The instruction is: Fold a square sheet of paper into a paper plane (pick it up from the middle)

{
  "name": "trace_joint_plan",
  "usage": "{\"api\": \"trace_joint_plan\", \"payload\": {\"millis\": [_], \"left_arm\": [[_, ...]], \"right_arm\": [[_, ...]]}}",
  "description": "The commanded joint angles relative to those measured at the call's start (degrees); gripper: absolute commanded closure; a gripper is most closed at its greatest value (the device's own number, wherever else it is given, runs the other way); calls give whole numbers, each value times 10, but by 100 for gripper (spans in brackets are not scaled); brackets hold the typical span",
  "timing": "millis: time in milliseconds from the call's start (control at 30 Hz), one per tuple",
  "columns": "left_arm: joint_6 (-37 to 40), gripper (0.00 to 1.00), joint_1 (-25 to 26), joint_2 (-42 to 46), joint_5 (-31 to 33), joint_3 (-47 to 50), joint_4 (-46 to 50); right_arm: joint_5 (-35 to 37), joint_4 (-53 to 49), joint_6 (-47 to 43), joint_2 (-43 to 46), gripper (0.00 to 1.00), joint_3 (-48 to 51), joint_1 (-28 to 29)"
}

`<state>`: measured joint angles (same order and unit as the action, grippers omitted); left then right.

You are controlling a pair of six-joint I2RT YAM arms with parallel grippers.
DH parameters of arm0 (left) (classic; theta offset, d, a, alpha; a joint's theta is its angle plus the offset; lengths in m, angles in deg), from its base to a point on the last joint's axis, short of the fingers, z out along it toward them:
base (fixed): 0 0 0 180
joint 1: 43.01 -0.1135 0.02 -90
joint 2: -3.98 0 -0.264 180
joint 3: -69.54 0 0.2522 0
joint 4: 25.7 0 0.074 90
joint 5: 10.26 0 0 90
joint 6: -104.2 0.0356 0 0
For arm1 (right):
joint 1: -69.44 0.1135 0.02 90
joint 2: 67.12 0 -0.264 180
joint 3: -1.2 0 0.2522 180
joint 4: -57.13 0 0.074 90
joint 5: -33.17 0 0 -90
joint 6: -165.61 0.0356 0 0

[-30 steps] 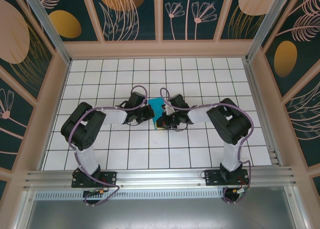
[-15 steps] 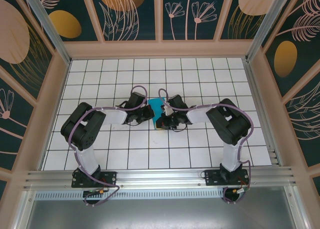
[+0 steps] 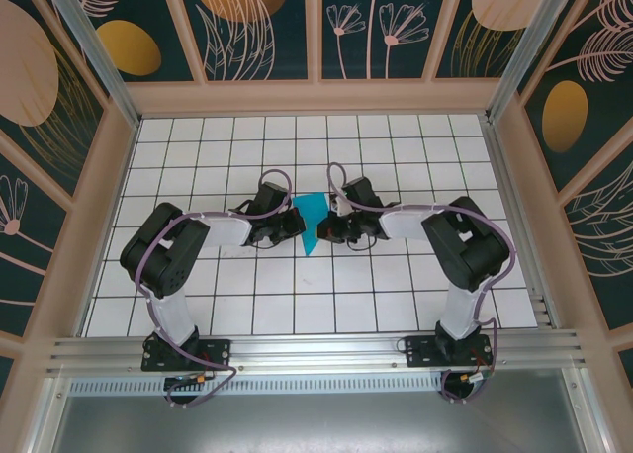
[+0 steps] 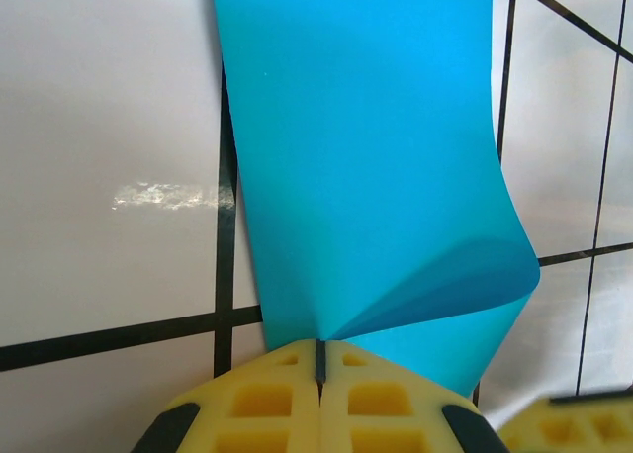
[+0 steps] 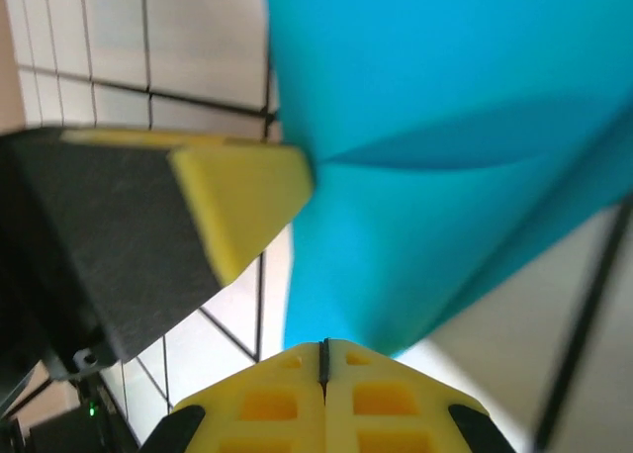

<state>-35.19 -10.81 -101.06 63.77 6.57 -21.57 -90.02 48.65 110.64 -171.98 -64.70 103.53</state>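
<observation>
- At the middle of a white worktop [image 3: 396, 295] ruled in black squares, we see the left arm [image 3: 168, 250] and the right arm [image 3: 465, 240] bent inward until their tips nearly meet.
- Between them is the square sheet of paper [image 3: 313, 219], bright cyan and plain on every face that shows. It is gathered into a narrow shape whose point aims toward the near edge.
- From above, the left fingers [image 3: 294, 224] sit at the sheet's left side and the right fingers [image 3: 326, 232] at its right.
- In the left wrist view, the left fingers [image 4: 267, 404] are pressed together, their yellow pads meeting at a thin seam. The paper [image 4: 366, 176] is pinched at their tips, creases fan out from that seam, and one edge curls over above the tiles.
- In the right wrist view, the right fingers [image 5: 257, 413] are likewise closed pad to pad. The paper [image 5: 445, 127] narrows to a point at their tips and is gripped there.
- That same view shows a yellow pad of the left fingers [image 5: 237, 201] against the sheet's left edge.
</observation>
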Motion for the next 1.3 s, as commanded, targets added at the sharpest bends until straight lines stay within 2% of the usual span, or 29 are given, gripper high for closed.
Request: {"api": "trace_joint_plan", "payload": {"millis": [0, 800, 933, 1033, 1267], "left_arm": [[0, 100, -5, -11, 45, 18, 72], [14, 100, -5, -3, 43, -2, 83], [19, 100, -5, 31, 16, -11, 61], [14, 96, -5, 63, -4, -8, 42], [-27, 93, 7, 122, -42, 45, -10]], "right_arm": [[16, 3, 8, -12, 96, -20, -7], [30, -21, 6, -58, 96, -34, -10], [36, -24, 20, -54, 96, -28, -8], [39, -24, 36, -49, 96, -25, 0], [47, -19, 70, -40, 96, -21, 9]]}}
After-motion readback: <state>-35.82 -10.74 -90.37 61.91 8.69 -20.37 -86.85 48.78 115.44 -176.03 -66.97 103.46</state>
